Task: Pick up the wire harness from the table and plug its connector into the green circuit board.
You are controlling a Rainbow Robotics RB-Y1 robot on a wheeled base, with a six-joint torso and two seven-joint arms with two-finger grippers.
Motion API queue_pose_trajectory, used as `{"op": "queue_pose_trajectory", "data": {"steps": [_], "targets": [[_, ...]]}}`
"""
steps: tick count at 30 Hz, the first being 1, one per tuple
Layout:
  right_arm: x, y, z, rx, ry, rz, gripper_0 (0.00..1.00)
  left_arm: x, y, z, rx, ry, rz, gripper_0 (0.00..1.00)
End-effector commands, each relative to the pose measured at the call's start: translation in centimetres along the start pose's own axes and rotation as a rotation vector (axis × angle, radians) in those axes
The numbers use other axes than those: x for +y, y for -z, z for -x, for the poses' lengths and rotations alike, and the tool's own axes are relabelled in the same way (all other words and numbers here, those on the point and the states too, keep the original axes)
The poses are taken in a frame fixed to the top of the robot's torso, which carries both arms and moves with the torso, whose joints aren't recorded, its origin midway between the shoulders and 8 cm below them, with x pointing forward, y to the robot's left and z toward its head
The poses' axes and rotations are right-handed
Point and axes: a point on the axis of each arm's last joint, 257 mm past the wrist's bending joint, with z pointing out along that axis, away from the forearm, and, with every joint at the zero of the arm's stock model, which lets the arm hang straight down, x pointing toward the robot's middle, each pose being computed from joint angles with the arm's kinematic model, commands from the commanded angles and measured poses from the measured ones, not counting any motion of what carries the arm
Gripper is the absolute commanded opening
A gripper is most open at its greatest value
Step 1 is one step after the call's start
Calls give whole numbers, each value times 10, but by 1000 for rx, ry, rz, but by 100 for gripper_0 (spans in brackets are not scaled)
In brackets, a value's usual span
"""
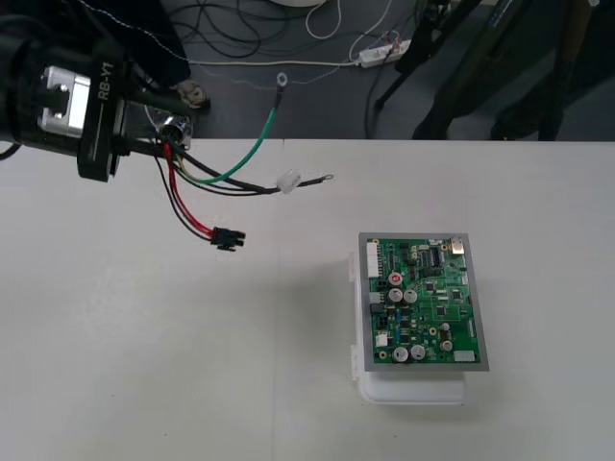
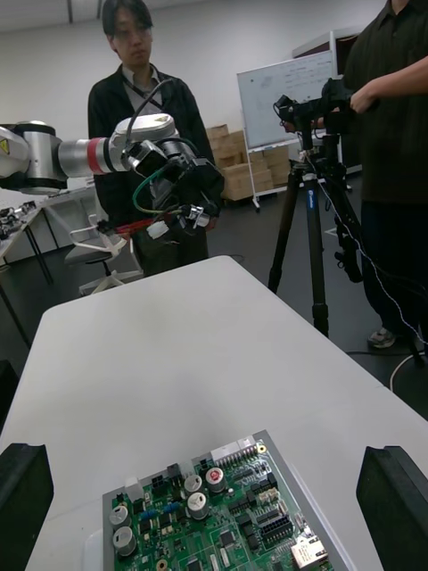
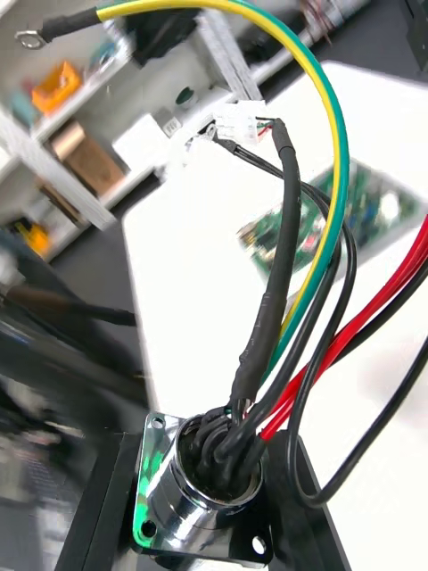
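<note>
Above table (image 1: 144,365), clamps harness socket (image 3: 201,486) in left gripper (image 1: 165,123), plug (image 1: 228,237) dangling unplugged, board (image 1: 423,303) well apart, near spread, empty right gripper (image 2: 209,504).

1. The desk (image 1: 144,365) lies bare left of the board (image 1: 423,303): open passage.
2. Wires of the harness (image 1: 207,192) fan out from the left end effector (image 1: 171,130) at far left, barring that corner.
3. The board itself blocks the near right.
</note>
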Motion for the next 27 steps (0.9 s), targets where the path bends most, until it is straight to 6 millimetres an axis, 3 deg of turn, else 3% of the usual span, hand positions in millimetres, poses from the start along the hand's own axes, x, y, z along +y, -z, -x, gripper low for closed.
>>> {"op": "queue_pose_trajectory", "data": {"steps": [1,15,27], "targets": [[-2,0,6,45,8,16,100,-21,-21,26,-66,168,-60,0],[-2,0,5,49,-10,16,100,-80,-53,53,-143,593,-308,0],[-2,0,5,52,-42,15,100,-110,-78,77,-181,914,-456,0]]}}
